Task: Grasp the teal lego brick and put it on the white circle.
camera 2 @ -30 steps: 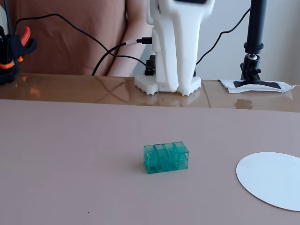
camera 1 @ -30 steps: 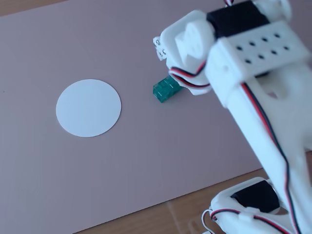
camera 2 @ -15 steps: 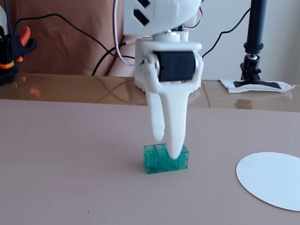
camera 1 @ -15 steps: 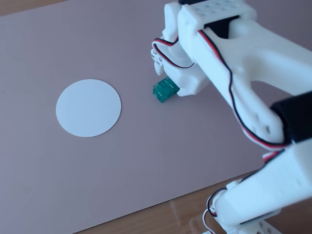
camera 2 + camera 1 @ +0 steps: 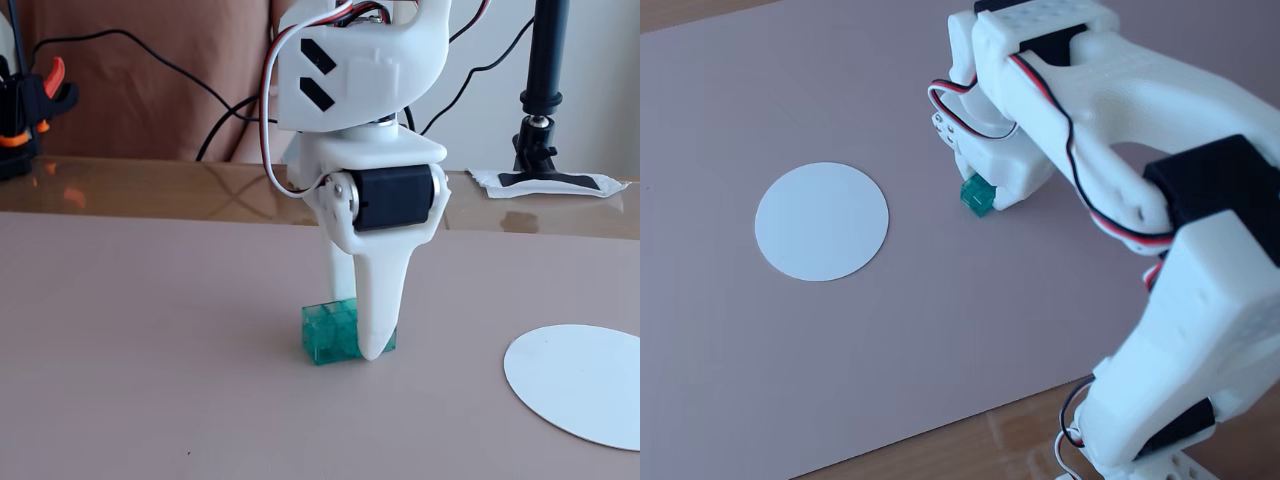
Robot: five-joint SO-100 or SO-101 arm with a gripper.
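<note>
A small teal lego brick point(image 5: 335, 331) is shown, made of see-through green-blue plastic, with low studs faintly visible along its top edge. It rests flat on a pinkish-mauve mat point(image 5: 940, 330) that covers most of a wooden table point(image 5: 1010, 440).

A white robot arm point(image 5: 1200, 300) is lowered over the brick, its gripper point(image 5: 372, 345) pointing straight down with its tip at mat level. In the low fixed view, one white tapered finger point(image 5: 375, 300) is seen standing in front of the brick's right portion, touching or nearly touching it; the left portion of the brick is left uncovered. The second finger comes down behind the first, its tip covered by the brick, so it cannot be told just how wide the jaws stand or whether the brick is actually clamped. In the high fixed view, only a corner of the brick point(image 5: 977, 195) is seen poking out from under the white gripper body.

In the low view the brick's long axis is seen running roughly left to right, slightly skewed, studs upward.

The white circle point(image 5: 821, 221), a flat plain disc, lies on the same mat, well apart from the brick: to the left in the high view, and at lower right point(image 5: 580, 385) in the low view, partly cut off by the frame edge.
</note>
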